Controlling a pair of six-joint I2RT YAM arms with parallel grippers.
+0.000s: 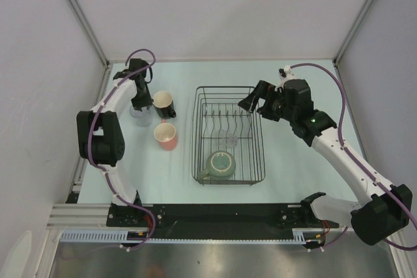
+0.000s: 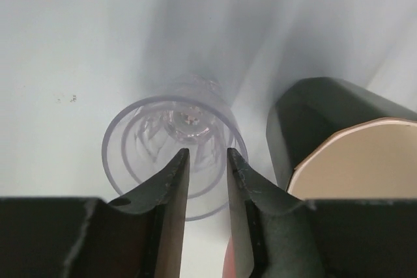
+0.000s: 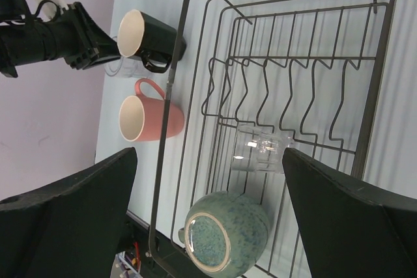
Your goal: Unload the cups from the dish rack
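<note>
Walls (image 1: 215, 11) enclose seemingly mint table (image 1: 293, 161) holding dish rack (image 1: 225, 112).

Dish rack (image 1: 262, 141) open overhead
You can pass above the tumbler (image 1: 230, 140) and green mug (image 1: 220, 164); upright wires (image 1: 225, 116) crowd the far half.

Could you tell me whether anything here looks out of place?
Nothing stands out. The dark pale-rimmed cup, salmon-pink cup and clear glass tumbler stand upright on the table; the sage-green mug and another clear tumbler sit inside the black wire dish rack. No spills.

No readable text, no labels, no brands or numbers
</note>
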